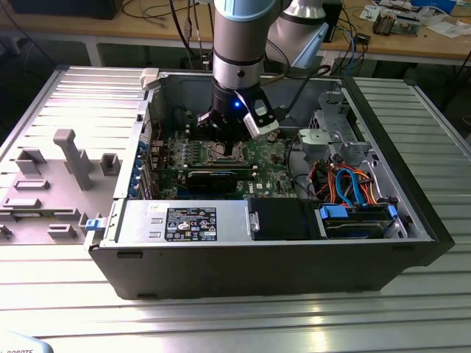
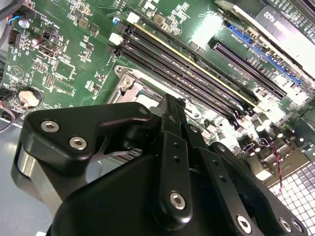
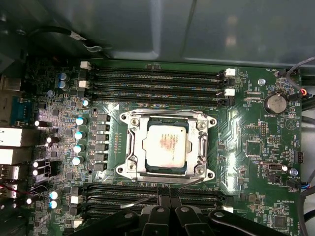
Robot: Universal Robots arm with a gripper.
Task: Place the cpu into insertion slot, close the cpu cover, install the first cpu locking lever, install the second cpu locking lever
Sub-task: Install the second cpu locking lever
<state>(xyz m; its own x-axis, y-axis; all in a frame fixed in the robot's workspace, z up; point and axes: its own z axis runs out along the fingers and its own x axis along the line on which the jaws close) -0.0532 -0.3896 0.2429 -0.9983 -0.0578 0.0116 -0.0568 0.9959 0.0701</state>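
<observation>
The cpu (image 3: 166, 147), a flat silver square, lies in the insertion slot (image 3: 165, 170) on the green board. The cpu cover (image 3: 133, 147), a silver frame with a square window, lies flat over the chip's edges. A thin wire locking lever (image 3: 189, 184) runs along the socket's side nearest my gripper (image 3: 165, 192). The black fingers are shut together, with their tips right at that lever. In the exterior view the gripper (image 1: 227, 140) hangs low inside the case, just over the socket (image 1: 224, 154). The second wrist view shows a socket corner (image 2: 130, 83) beyond the fingertips (image 2: 170, 104).
Long black memory slots (image 3: 157, 78) flank the socket on both sides. A black graphics card (image 1: 213, 178) lies in front of the socket in the exterior view. A drive cage with cables (image 1: 346, 176) is at that view's right. A grey fixture plate (image 1: 51, 176) sits outside the case at its left.
</observation>
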